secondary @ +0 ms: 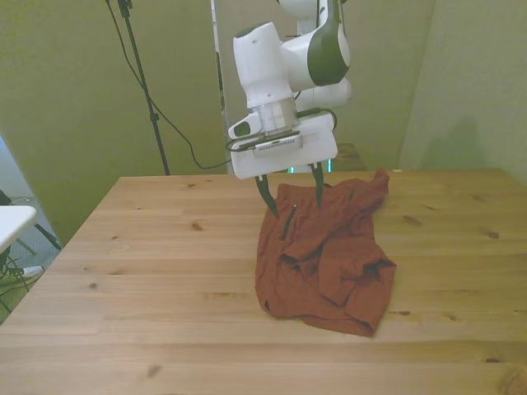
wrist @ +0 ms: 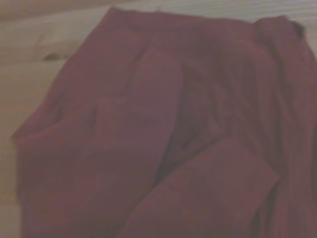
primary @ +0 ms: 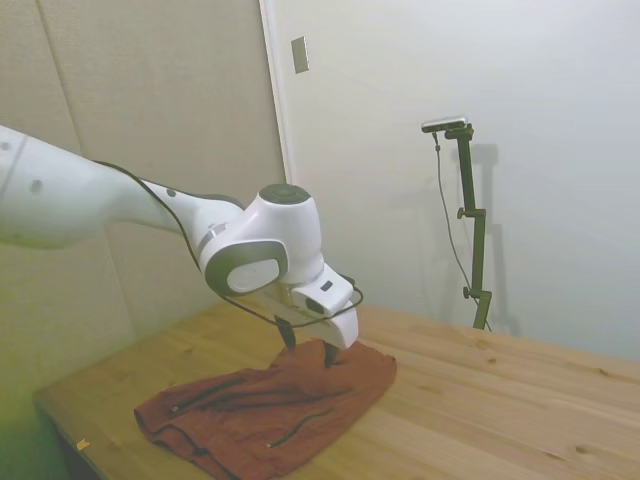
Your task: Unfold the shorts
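The rust-brown shorts (secondary: 325, 263) lie crumpled and folded over themselves on the wooden table (secondary: 165, 247), with a dark zipper slit near their far edge. In the side view the shorts (primary: 270, 410) spread toward the table's near corner, dark zipper slits showing on top. My gripper (secondary: 292, 197) stands open, pointing down, its dark fingers (secondary: 265, 196) straddling the far edge of the fabric. From the side, the gripper (primary: 310, 348) sits just at the cloth's raised edge. The wrist view is filled with blurred folds of the shorts (wrist: 163, 139).
Bare wood of the table (primary: 500, 400) stretches around the shorts on all sides. A white object (secondary: 12, 222) pokes in at the front view's left edge, off the table.
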You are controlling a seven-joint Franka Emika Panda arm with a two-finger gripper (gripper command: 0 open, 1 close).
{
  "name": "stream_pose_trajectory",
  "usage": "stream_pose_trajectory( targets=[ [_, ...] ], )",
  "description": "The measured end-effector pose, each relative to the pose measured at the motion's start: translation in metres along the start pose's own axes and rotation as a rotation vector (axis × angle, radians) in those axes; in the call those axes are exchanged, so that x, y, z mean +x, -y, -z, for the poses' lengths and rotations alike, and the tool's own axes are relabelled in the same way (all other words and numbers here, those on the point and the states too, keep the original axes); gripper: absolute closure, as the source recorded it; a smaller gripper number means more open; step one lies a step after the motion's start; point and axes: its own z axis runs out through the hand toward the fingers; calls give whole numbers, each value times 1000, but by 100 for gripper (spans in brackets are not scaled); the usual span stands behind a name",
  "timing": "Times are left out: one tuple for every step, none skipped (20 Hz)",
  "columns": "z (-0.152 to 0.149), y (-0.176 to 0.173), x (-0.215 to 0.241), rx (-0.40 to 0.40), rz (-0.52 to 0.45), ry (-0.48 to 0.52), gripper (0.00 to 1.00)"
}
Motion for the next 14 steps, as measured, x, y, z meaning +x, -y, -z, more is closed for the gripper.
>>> stream_pose_trajectory(
  targets=[
    [-7, 5, 5, -4, -45, -22, 0],
    [-14, 10, 7, -10, -87, -44, 0],
    [-21, 14, 7, -16, -131, -60, 0],
    [-28, 17, 5, -25, -174, -69, 0],
    [-35, 21, 2, -36, -217, -72, 0],
    [-40, 24, -2, -47, -262, -72, 0],
    [-44, 29, -7, -56, -307, -71, 0],
    [-46, 36, -13, -64, -344, -71, 0],
    [-48, 47, -23, -72, -364, -69, 0],
    [-48, 60, -33, -80, -374, -65, 0],
    [-47, 71, -41, -83, -376, -54, 0],
    [-46, 79, -48, -86, -373, -43, 0],
    [-45, 83, -51, -94, -371, -30, 0],
    [-46, 82, -53, -107, -373, -17, 0]
  ],
)
